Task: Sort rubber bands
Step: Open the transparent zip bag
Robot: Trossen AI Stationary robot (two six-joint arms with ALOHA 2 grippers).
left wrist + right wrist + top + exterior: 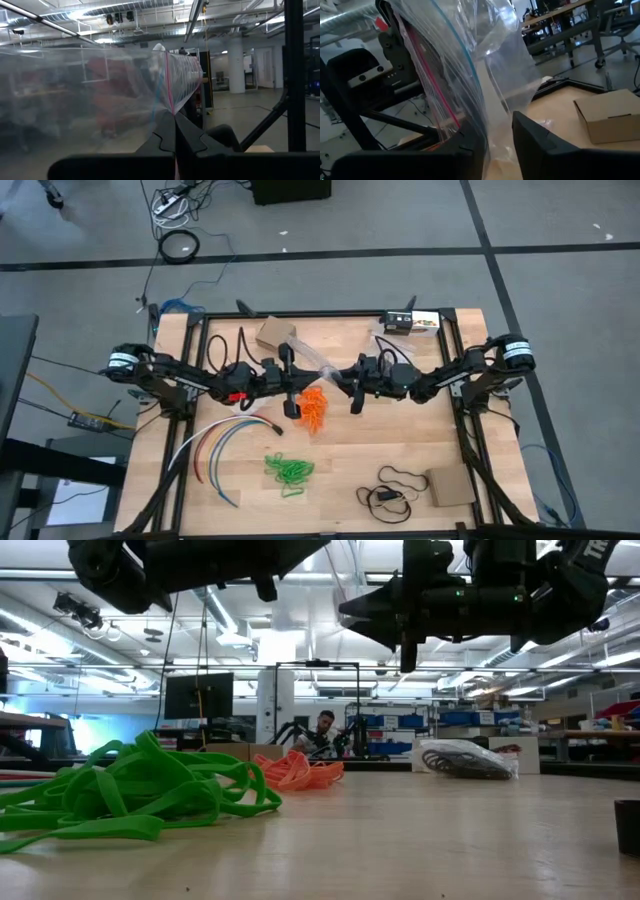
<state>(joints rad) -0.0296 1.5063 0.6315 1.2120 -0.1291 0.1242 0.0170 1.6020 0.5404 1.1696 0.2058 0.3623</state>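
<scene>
the left gripper point(287, 376) was pressed together on the bag point(318, 363), pinching its zip edge just left of the orange bands point(313, 409). the bag hung above and just behind the orange bands, between the two grippers, long axis slanting from back left to front right. which way its mouth faced could not be told. the right gripper point(357, 383), just right of the orange bands, had its fingers point(540, 145) part spread, one each side of the bag's film; whether they gripped it could not be told. the green bands point(288, 469) lay nearer the front edge than the orange bands, the dark bands point(392, 485) to the front right of them.

the step in hand looked like opening the bag, with no bands yet inside. the next move likely called for the right gripper to nip one wall and pull the mouth apart.
</scene>
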